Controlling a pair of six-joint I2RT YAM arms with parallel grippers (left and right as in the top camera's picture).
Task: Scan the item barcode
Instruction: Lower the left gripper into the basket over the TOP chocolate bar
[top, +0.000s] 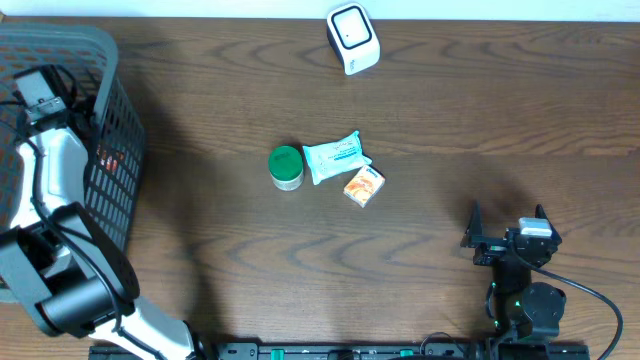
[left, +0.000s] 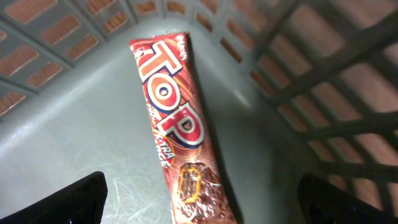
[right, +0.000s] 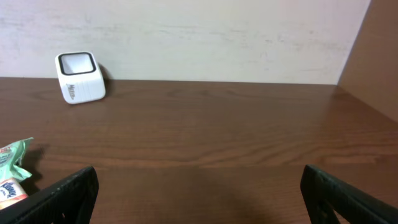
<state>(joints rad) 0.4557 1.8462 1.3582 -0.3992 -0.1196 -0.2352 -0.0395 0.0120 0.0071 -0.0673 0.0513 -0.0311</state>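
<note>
Left gripper (top: 40, 90) is down inside the basket (top: 120, 110), with mesh walls close on both sides and only the top open. The bar (left: 174, 124) lies flat on the floor between its wide-set fingers. Mid-table, the jar (top: 286, 167), packet (top: 335, 157) and box (top: 364, 186) sit just beside one another, tight to reach between. Bare table (top: 450, 110) runs from the right gripper (top: 507, 222) to that cluster and to the scanner (top: 353, 38).

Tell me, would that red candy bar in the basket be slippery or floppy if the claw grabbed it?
Probably slippery: the candy bar has a wrapper that looks glossy. Likely stiff and light, since it is long, slim and lies flat on the basket floor. Being flat, it shouldn't roll.
</note>
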